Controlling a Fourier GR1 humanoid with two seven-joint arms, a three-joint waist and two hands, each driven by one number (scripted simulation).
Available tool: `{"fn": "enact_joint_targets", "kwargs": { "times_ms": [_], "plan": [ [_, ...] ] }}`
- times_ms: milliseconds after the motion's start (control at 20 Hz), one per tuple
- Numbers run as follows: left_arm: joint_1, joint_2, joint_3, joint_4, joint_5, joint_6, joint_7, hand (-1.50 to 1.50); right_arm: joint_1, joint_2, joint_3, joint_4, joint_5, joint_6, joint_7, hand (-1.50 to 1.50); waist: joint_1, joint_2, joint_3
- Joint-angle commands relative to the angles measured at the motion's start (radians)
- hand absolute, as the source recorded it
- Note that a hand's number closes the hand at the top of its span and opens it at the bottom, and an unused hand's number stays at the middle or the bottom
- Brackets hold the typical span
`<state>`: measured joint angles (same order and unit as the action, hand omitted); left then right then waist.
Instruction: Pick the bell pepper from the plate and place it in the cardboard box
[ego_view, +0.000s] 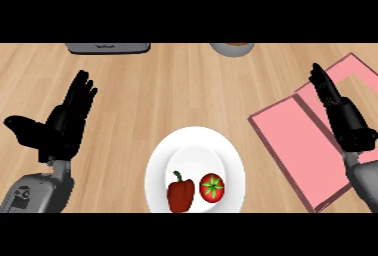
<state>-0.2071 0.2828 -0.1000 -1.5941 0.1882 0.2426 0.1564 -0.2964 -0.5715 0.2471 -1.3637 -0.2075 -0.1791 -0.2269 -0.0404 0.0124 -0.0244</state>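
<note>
The left robot hand (63, 122) rests at the far left, well to the left of the white plate (193, 145), fingers straight and pointing up, thumb spread out to the side, released and holding nothing. Above and left of the plate, at the worktop's (184, 85) far edge, sits a grey appliance (108, 47), only partly in view. The plate lies on the wooden worktop near its lower edge. On the plate's lower part stands the red bell pepper (181, 194) with a dark stem, and just to its right, almost touching, a red tomato (212, 187) with a green star-shaped top. Above the plate at the far edge, a grey bowl (232, 48) shows partly. Right of the plate lies the pink cardboard box (303, 145), flaps open. The right robot hand (343, 117) hangs over the box's right side, fingers straight, released.
</note>
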Motion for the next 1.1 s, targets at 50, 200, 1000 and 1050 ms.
{"fn": "enact_joint_targets", "kwargs": {
  "times_ms": [50, 200, 1000, 1050],
  "plan": [
    [0.096, 0.025, 0.024, -0.071, 0.030, -0.039, 0.015, 0.00, 0.073, 0.042, -0.007, -0.131, -0.035, -0.024, 0.101, -1.50, 0.040, -0.018, 0.024],
    [0.142, 0.083, 0.094, -0.028, 0.093, -0.093, 0.025, 0.00, 0.174, 0.214, 0.115, -0.287, -0.071, -0.123, 0.197, -1.50, 0.030, -0.027, 0.022],
    [0.214, 0.117, 0.152, -0.053, 0.183, -0.181, 0.062, 0.00, 0.454, 0.019, 0.426, -0.632, 0.692, -0.385, 0.398, -1.50, 0.024, -0.023, 0.014],
    [0.228, 0.098, 0.140, -0.050, 0.170, -0.169, 0.046, 0.00, 0.436, 0.016, 0.438, -0.618, 0.744, -0.363, 0.458, -1.50, 0.031, -0.023, 0.010]
  ]
}}
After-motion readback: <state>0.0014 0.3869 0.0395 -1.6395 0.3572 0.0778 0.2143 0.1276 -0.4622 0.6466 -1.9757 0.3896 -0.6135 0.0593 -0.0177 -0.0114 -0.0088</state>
